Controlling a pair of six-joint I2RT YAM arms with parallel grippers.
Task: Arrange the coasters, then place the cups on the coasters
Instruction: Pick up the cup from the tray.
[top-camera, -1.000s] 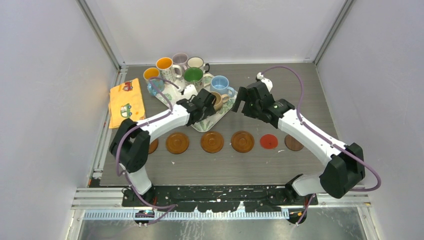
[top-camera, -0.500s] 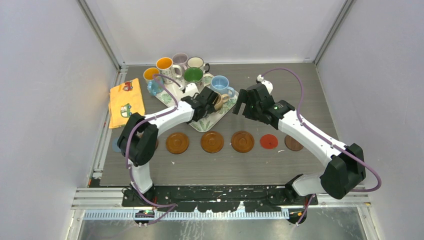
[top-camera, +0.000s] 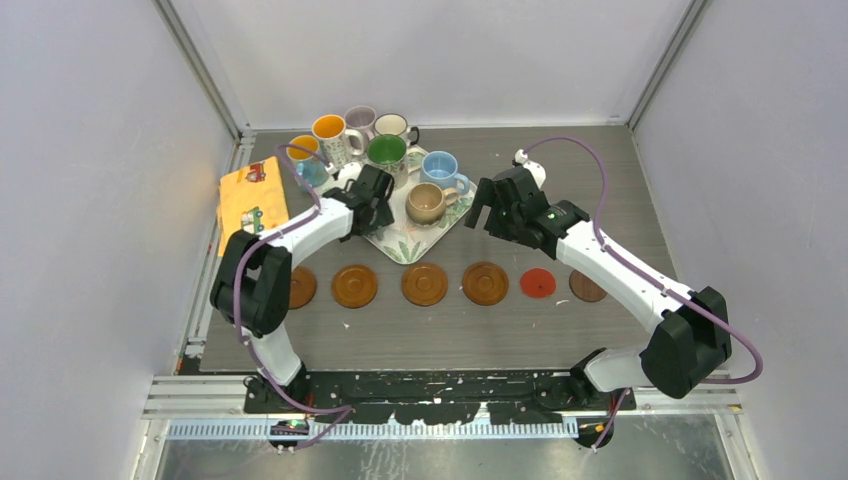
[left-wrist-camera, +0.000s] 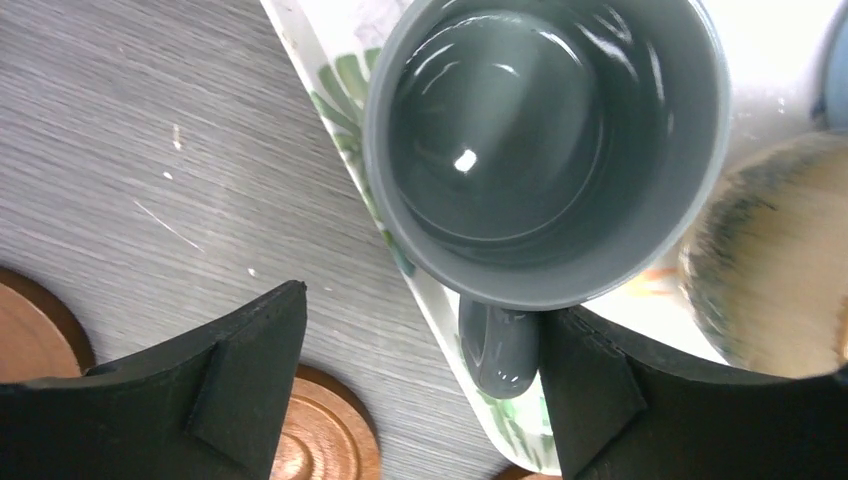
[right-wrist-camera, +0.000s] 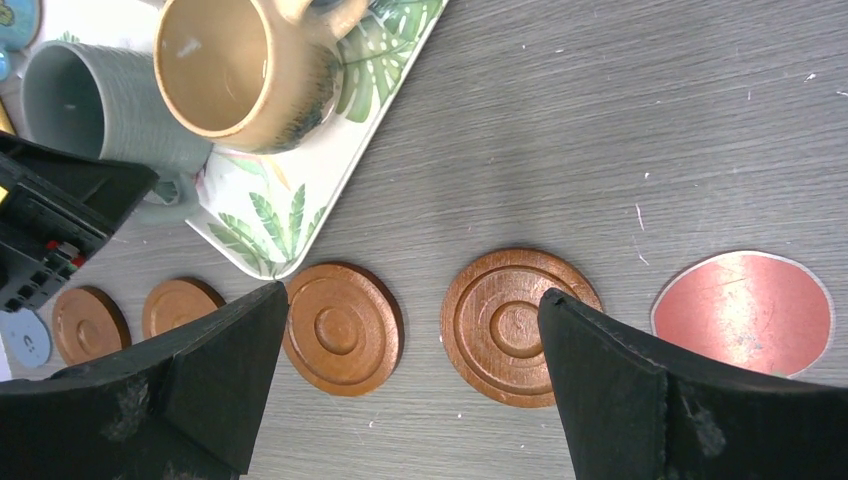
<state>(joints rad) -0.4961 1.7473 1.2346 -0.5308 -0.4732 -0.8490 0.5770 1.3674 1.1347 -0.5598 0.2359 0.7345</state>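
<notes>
Just ahead of the left jaws, grey mug (left-wrist-camera: 545, 150), handle (left-wrist-camera: 500, 345) between them.

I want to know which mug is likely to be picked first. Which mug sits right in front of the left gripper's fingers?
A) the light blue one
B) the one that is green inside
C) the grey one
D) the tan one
C: in the left wrist view the grey mug fills the frame, and its handle shows between the left gripper's open fingers.
</notes>
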